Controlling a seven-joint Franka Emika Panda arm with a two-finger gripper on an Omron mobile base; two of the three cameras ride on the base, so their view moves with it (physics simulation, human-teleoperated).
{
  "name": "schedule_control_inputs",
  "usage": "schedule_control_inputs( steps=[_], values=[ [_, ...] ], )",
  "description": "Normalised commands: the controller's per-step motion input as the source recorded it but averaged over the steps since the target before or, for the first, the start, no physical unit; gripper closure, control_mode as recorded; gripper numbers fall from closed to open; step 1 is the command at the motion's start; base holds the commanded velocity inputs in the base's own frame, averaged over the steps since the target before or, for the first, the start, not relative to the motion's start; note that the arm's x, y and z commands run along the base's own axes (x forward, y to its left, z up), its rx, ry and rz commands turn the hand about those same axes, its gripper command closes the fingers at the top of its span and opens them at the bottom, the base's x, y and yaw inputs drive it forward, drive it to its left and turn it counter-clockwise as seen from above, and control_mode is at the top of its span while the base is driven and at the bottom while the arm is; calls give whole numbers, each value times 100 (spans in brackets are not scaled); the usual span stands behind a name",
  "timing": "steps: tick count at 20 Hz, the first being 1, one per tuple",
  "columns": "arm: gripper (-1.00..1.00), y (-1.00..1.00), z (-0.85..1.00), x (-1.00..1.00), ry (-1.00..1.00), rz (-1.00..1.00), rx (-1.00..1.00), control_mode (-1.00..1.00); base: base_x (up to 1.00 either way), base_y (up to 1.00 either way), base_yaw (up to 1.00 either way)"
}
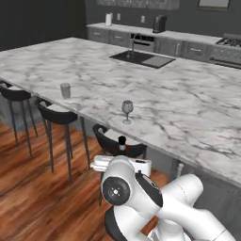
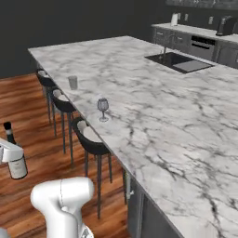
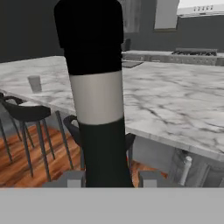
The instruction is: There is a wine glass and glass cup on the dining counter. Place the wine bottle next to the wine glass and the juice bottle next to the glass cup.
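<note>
The gripper point(image 3: 107, 180) pinches the wine bottle point(image 3: 97, 96) high on its body (rigid, smooth, likely top-heavy); a firm grip resists tilt.

This is a home kitchen, rendered rather than real. Ahead of the gripper point(image 3: 108, 179) runs a long white marble dining counter with grey veins point(image 1: 188, 108), and a dark rectangular sink with a slim faucet point(image 1: 141, 57) is set into its far side. Black round-seated bar stools on thin legs point(image 1: 59, 115) line the counter's near edge, just ahead of the gripper and to its left. Beyond the counter, well away from the gripper, grey cabinets with a pale worktop point(image 1: 179, 44) stand against a dark wall, carrying a dark kettle point(image 1: 159, 23); a gas hob point(image 1: 229, 42) sits at their right end. Below the gripper lies a reddish-brown wooden plank floor point(image 1: 33, 197).
</note>
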Motion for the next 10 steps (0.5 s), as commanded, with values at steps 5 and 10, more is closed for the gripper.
schedule_control_inputs(
  steps=[5,10],
  values=[
    [100,0,0,0,0,0,0,100,52,31,-58],
    [100,0,0,0,0,0,0,100,46,19,-44]
  ],
)
